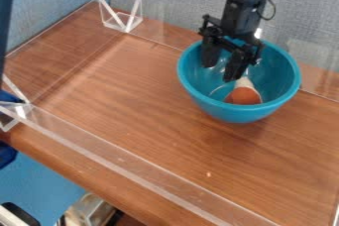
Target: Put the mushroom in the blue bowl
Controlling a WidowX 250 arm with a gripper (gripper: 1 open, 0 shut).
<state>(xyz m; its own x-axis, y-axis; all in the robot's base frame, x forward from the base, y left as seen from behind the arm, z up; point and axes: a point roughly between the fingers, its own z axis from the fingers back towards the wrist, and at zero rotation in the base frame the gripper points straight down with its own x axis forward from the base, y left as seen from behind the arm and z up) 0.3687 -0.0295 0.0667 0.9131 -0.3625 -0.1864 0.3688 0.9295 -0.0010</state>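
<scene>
The blue bowl [201, 89] sits on the wooden table at the right. The mushroom [244, 95], orange-brown, lies inside it on the bottom, toward the near right side. My gripper [229, 67] hangs nearly straight down over the bowl's inside, just above and left of the mushroom. Its black fingers [213, 59] stand apart with nothing between them. The mushroom is free of the fingers.
A clear acrylic wall [93, 139] runs along the table's near and left edges, with clear brackets [122, 17] at the far corner. The brown tabletop [106, 81] stretches left of the bowl. The table's front edge drops off below.
</scene>
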